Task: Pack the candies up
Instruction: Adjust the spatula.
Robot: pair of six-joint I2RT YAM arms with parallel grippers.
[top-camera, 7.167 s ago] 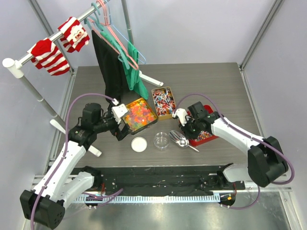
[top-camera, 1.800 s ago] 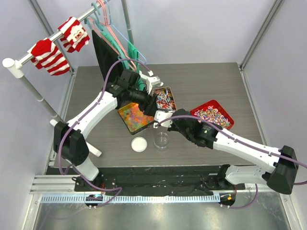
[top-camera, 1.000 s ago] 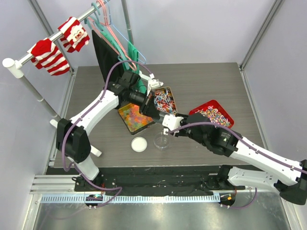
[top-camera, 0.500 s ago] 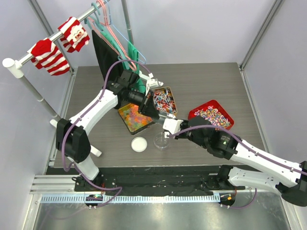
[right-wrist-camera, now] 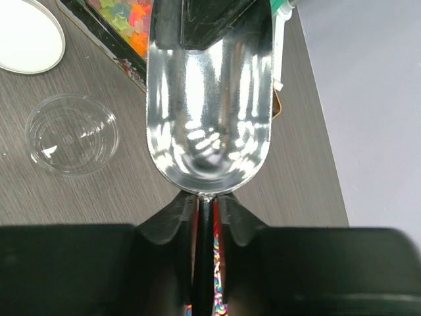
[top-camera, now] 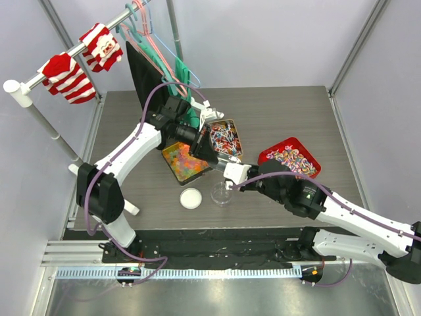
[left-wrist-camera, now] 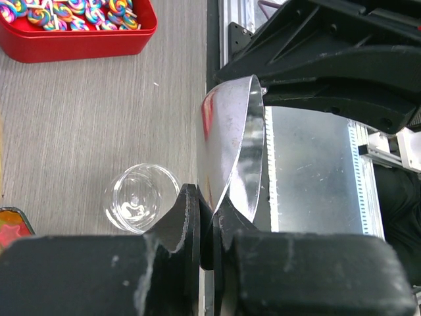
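Candies lie in three trays: gummies [top-camera: 186, 161] in a tin, wrapped sweets [top-camera: 223, 137] in a second tin, swirl pieces [top-camera: 293, 158] in a red tray [left-wrist-camera: 79, 43]. Over the table's middle both grippers meet on the silver scoop [right-wrist-camera: 209, 112]. My left gripper [left-wrist-camera: 207, 201] is shut on the rim of the scoop's bowl [left-wrist-camera: 233, 151]. Closing on its thin handle is my right gripper [right-wrist-camera: 205, 201]. The bowl is empty. In the top view the left gripper [top-camera: 212, 153] sits just behind the right gripper [top-camera: 231, 174].
A clear round cup [top-camera: 221, 193] and a white lid [top-camera: 191, 198] lie near the front, below the scoop. A rack with hanging garments [top-camera: 161, 85] and striped socks [top-camera: 66, 76] stands at the back left.
My right gripper's jaws are closing onto the scoop's handle. The right arm has risen; the left arm has moved over and closed its gripper on the scoop.
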